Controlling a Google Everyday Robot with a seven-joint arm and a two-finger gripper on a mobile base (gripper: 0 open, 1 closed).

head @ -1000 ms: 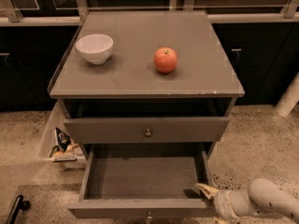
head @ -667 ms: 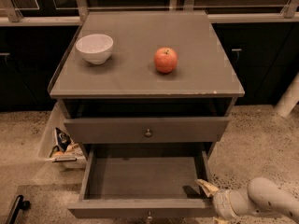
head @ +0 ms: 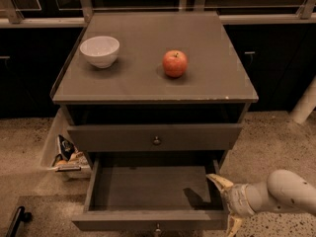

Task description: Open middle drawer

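Observation:
The middle drawer [head: 148, 187] of the grey cabinet is pulled far out, and its plain grey inside is empty. Its low front [head: 113, 220] has a small round metal knob [head: 157, 228] at the bottom edge of the view. My gripper [head: 226, 203] is at the drawer's front right corner. Its yellowish fingers are spread: one fingertip [head: 216, 179] lies over the right side wall and the other [head: 234, 226] points down outside the front. It holds nothing. The white arm [head: 286, 191] comes in from the right.
The drawer above [head: 123, 137] is slightly out, with its own knob [head: 156, 141]. A white bowl [head: 99, 51] and a red apple [head: 175, 63] sit on the cabinet top [head: 148, 85]. A bin with packets [head: 64, 154] stands at the left. A white post [head: 306, 102] stands at the right.

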